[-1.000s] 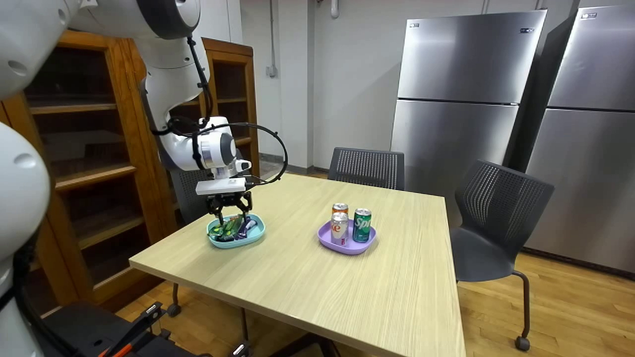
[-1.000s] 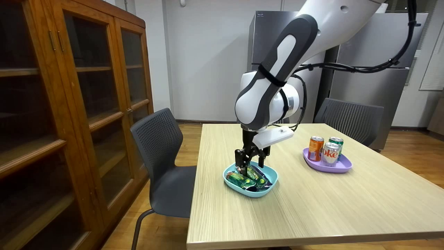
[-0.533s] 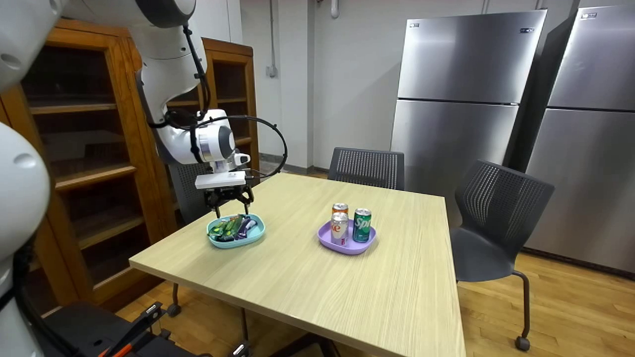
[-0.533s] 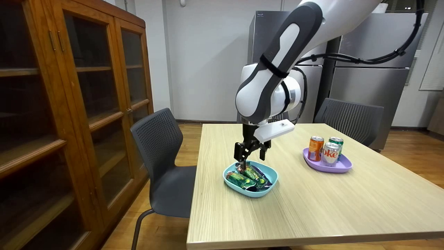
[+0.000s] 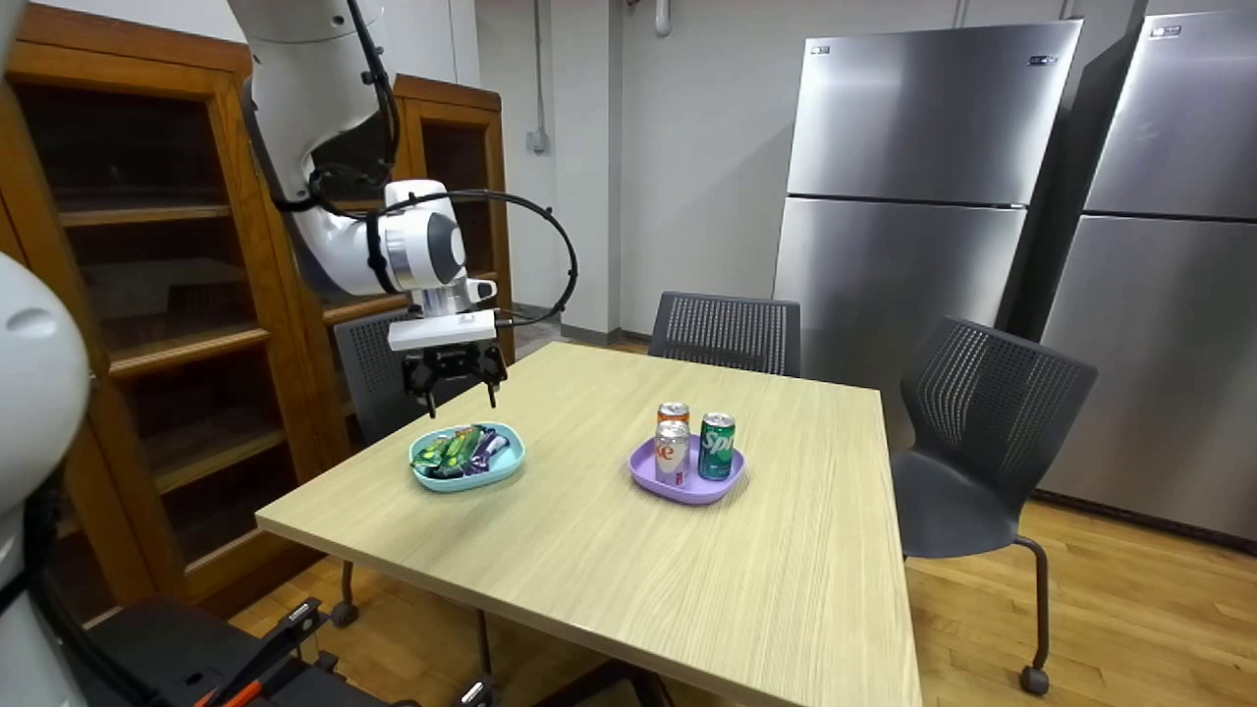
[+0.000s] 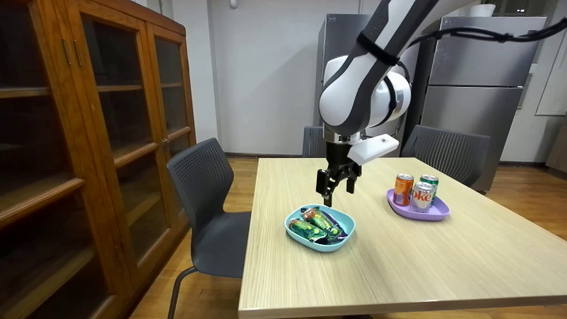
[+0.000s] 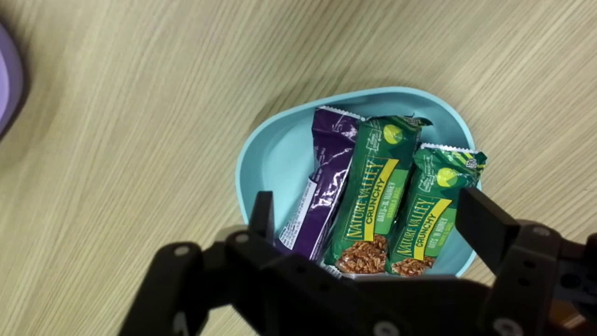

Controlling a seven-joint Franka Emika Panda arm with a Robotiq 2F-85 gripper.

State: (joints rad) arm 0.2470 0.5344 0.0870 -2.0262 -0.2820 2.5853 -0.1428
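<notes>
Lifted clear over the last half-second, the gripper (image 5: pixel 463 405) hangs above a blue tray (image 5: pixel 506 463) in an exterior view, its fingers (image 5: pixel 430 403) spread wide around nothing, while three snack bars (image 5: pixel 457 452) lie unmoved below. Well apart on the same table (image 5: pixel 766 570), drinks cans (image 5: pixel 673 457) stand in a purple tray (image 5: pixel 693 495). In an exterior view likewise, the fingertips stand off the wrappers; the end of one green bar (image 6: pixel 322 221), partly hidden by a finger half a second ago, now shows plainly. From the wrist, looking down, the parted fingers flank the blue tray's contents: a purple bar (image 7: pixel 331 186), that green bar in the middle, apparently lapping over it, and another green bar (image 7: pixel 429 205) at the right, its crimped end at the rim. With no bar between the fingertips and all three at rest, the release looks complete.
</notes>
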